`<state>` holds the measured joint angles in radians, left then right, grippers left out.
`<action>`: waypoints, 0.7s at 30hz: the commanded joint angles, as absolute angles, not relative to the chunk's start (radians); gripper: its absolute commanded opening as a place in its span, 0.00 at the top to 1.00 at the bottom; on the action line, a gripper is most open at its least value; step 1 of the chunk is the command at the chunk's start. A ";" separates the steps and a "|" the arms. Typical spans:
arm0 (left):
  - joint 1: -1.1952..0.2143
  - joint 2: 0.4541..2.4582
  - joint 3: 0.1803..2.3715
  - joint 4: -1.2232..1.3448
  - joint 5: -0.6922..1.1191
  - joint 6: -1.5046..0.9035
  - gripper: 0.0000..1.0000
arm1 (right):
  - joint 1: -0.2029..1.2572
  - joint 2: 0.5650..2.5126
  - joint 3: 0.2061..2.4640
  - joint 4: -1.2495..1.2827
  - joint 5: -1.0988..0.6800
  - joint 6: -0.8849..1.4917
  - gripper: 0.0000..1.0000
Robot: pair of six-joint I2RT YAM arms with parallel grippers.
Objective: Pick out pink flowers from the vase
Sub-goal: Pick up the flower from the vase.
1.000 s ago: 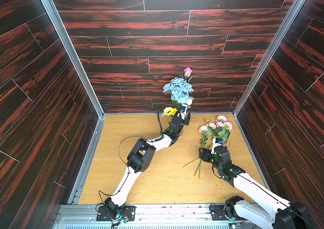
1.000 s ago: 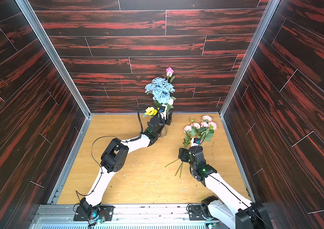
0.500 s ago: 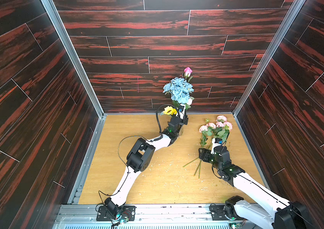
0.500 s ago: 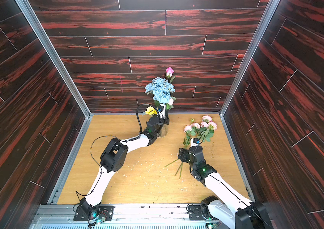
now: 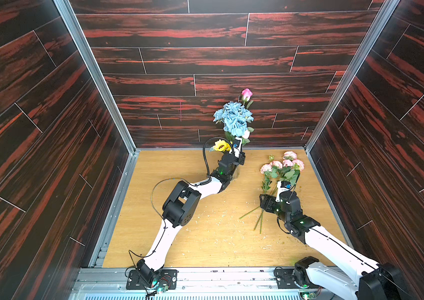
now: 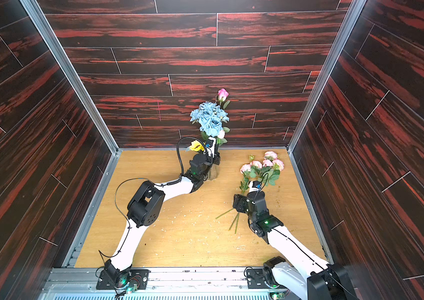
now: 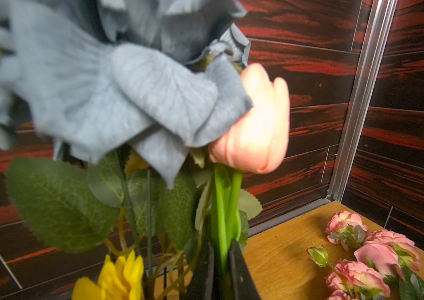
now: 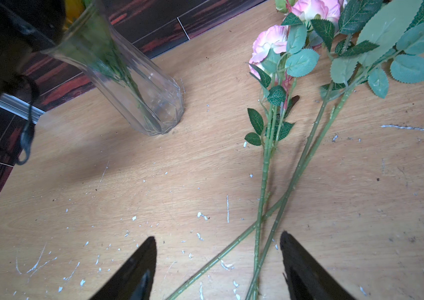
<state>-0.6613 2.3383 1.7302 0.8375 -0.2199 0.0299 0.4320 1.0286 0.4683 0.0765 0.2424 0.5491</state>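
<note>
Fingers (image 7: 243,275) tighter on stem (image 7: 220,220); flecked tabletop (image 7: 278,259)

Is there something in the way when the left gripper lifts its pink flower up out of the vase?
Yes. The blue roses overhang the pink flower held by the left gripper; they may snag.

Pink flowers (image 5: 282,166) lying flat; two in upright vase (image 8: 133,85).

The vase (image 6: 214,173) stands far back on the table (image 5: 179,168), my left claw (image 7: 221,250) at its mouth (a stem (image 7: 220,207) between the jaws). Loose flowers (image 5: 281,168) lie to its right, under my right claw (image 8: 217,235).
</note>
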 commanded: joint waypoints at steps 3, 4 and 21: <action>-0.682 2.192 1.688 0.870 -0.199 0.061 0.86 | 0.435 1.036 0.483 0.090 0.236 0.548 0.23; -0.687 2.177 1.680 0.872 -0.196 0.068 0.86 | 0.434 1.036 0.483 0.091 0.235 0.548 0.23; -0.737 1.963 1.687 0.900 -0.094 0.083 0.87 | 0.434 1.023 0.480 0.092 0.244 0.538 0.23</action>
